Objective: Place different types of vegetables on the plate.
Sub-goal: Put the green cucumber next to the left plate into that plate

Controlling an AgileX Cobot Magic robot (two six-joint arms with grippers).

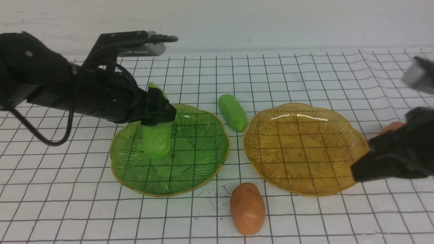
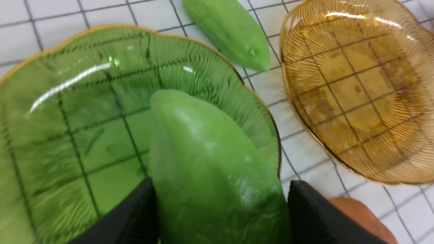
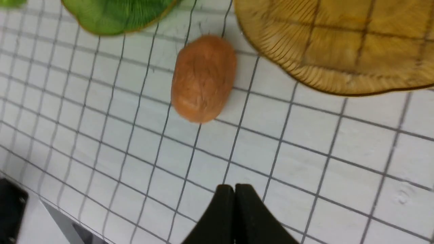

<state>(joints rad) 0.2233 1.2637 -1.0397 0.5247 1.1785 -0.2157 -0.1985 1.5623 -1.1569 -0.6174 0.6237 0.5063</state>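
Nearest us lies an orange-brown oval toy potato (image 1: 247,208), on the white, black-gridded worktop (image 1: 67,203) just in front of the gap between the two plates. We judge it light and stiff, its smooth rounded skin apt to slip or roll; the sure hold is across its short width, at the middle. A second potato (image 1: 391,127) of the same orange-brown shows only as a sliver behind the right arm, beside the far right rim of the ribbed, translucent amber plate (image 1: 305,149), which holds nothing.

A light-green elongated toy cucumber (image 1: 156,144) is grasped by the left fingers (image 2: 135,217), one on each flank, and hangs near upright over the ribbed, translucent green plate (image 1: 200,149), blunt end down inside the bowl; whether that end touches we cannot tell. Smooth and light as it looks, we expect it to tip onto its side when let go. A second cucumber (image 1: 232,112), light green too, lies on the worktop between the plates, near the green one's far rim.

The right fingers (image 3: 220,217) are clenched together on nothing, above the worktop by the amber plate's near right edge, the near potato ahead of them. Both plates look like glass, so we would set things down gently.
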